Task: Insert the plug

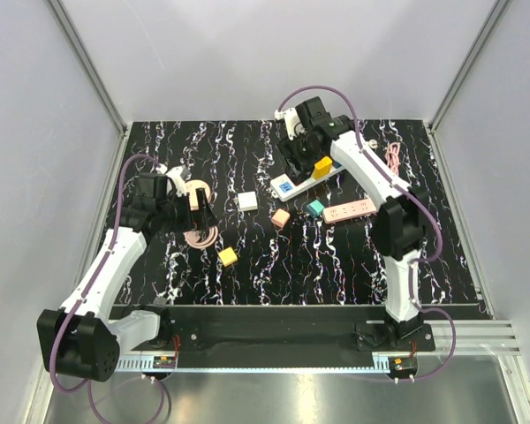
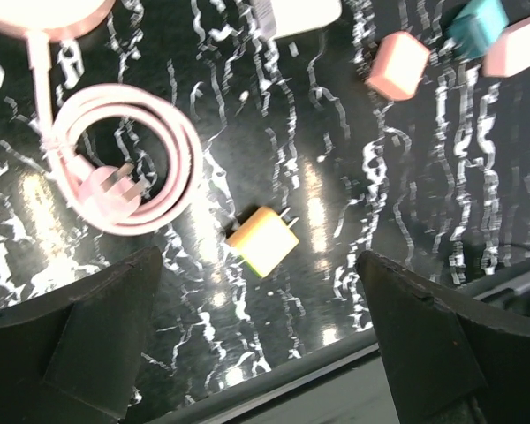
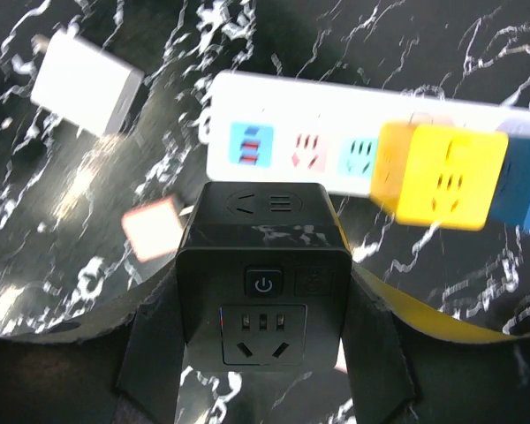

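My right gripper (image 3: 263,344) is shut on a black cube socket adapter (image 3: 263,291), held well above the table in front of a white power strip (image 3: 291,124). The strip has free sockets on its left part and carries a yellow cube adapter (image 3: 437,172) and a blue one (image 3: 526,181). In the top view the right gripper (image 1: 296,155) is at the back, next to the strip (image 1: 299,183). My left gripper (image 2: 261,300) is open and empty, above a yellow plug (image 2: 262,240) and a coiled pink cable (image 2: 124,159). It shows at left in the top view (image 1: 197,210).
Loose on the black marbled table (image 1: 336,265) are a white plug (image 1: 247,201), a peach plug (image 1: 280,218), a teal plug (image 1: 314,208), the yellow plug (image 1: 228,256) and a pink power strip (image 1: 349,210). Grey walls enclose the table.
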You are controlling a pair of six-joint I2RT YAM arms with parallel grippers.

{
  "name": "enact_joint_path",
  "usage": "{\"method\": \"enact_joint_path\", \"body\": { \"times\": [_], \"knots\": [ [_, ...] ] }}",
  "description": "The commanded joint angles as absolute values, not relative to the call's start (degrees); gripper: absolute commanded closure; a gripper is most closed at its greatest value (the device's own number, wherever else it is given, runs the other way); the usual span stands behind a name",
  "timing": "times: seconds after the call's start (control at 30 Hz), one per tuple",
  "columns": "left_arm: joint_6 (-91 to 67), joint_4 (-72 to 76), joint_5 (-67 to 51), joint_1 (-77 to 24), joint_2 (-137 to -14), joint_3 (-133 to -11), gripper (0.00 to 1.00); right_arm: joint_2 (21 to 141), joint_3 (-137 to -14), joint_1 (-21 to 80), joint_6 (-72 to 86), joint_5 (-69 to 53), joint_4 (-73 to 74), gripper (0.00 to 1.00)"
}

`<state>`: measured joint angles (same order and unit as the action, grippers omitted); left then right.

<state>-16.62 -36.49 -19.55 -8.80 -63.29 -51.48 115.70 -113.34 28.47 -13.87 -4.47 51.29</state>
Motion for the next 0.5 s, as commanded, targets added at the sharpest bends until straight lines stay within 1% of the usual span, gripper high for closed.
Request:
{"method": "enact_joint_path", "body": {
  "times": [0.0, 0.07, 0.1, 0.2, 0.37, 0.47],
  "knots": [
    [-13.8, -34.1, -17.39, -9.14, -61.44, -51.5, 0.01, 121.54, -124.85, 26.63, -15.38, -8.79, 54.92, 1.0],
    [-13.62, -34.01, -17.75, -9.32, -61.44, -51.59, 0.01, 126.7, -129.09, 26.28, -15.99, -9.66, 57.73, 1.0],
    [-13.62, -34.01, -18.1, -9.32, -61.44, -51.5, 0.01, 128.39, -132.77, 25.84, -16.08, -10.02, 58.53, 1.0],
    [-13.45, -34.01, -17.85, -9.49, -61.35, -51.15, 0.01, 133.23, -138.32, 24.79, -16.26, -10.55, 61.34, 1.0],
    [-13.01, -34.37, -16.52, -9.84, -60.91, -50.98, 0.01, 135.26, -138.69, 23.56, -16.7, -10.46, 61.61, 1.0],
    [-13.01, -34.36, -16.52, -10.19, -61.08, -51.33, 0.01, 135.79, -138.43, 23.03, -16.88, -12.73, 61.61, 1.0]
  ]
}}
